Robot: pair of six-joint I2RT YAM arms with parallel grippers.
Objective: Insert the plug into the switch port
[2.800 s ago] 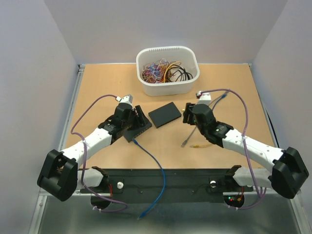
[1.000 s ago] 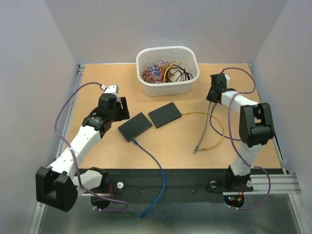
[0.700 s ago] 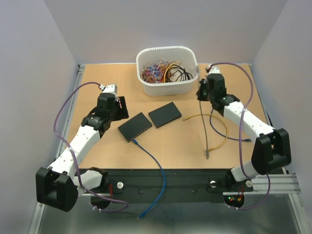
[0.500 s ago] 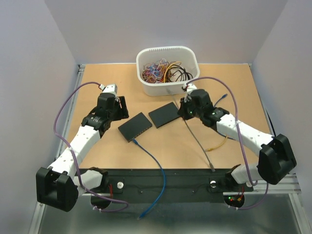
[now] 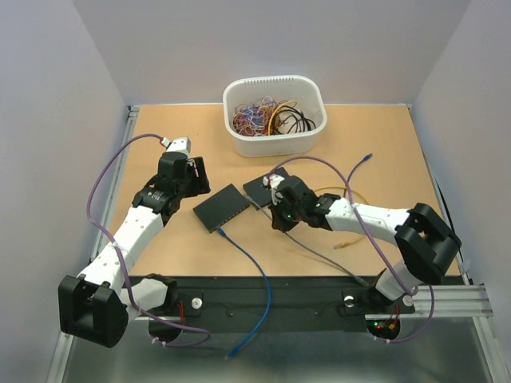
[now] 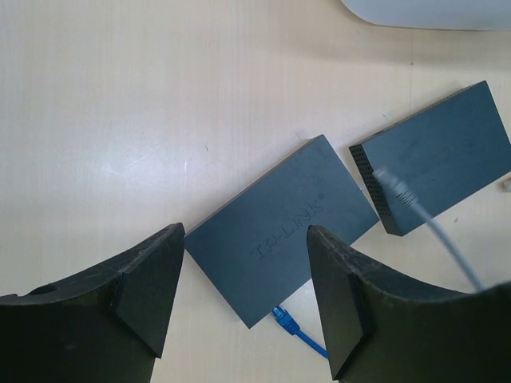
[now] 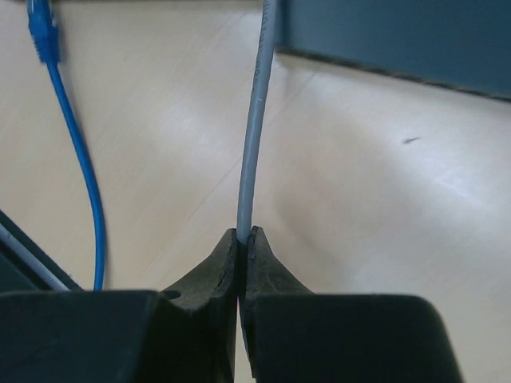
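Observation:
Two dark switches lie side by side mid-table. The left switch (image 5: 221,207) (image 6: 279,227) has a blue plug (image 6: 286,321) at its near edge. The right switch (image 5: 262,185) (image 6: 435,163) (image 7: 391,40) is partly covered by my right gripper (image 5: 275,211) (image 7: 245,239), which is shut on a grey cable (image 7: 255,120). That cable's grey plug (image 6: 397,189) is over the right switch's left end, pointing towards the left switch; I cannot tell whether it touches. My left gripper (image 5: 190,177) (image 6: 247,303) hovers open, up and left of the left switch, holding nothing.
A white bin (image 5: 274,81) of tangled cables stands at the back. A blue cable (image 5: 251,263) runs from the left switch to the near edge. A yellow cable (image 5: 348,239) and another blue-tipped cable (image 5: 366,159) lie to the right. Grey slack (image 5: 335,262) trails on the near side of my right arm.
My right arm has swung from the back right to the table's middle, carrying the grey cable to the right switch. My left arm has risen and moved aside, still open.

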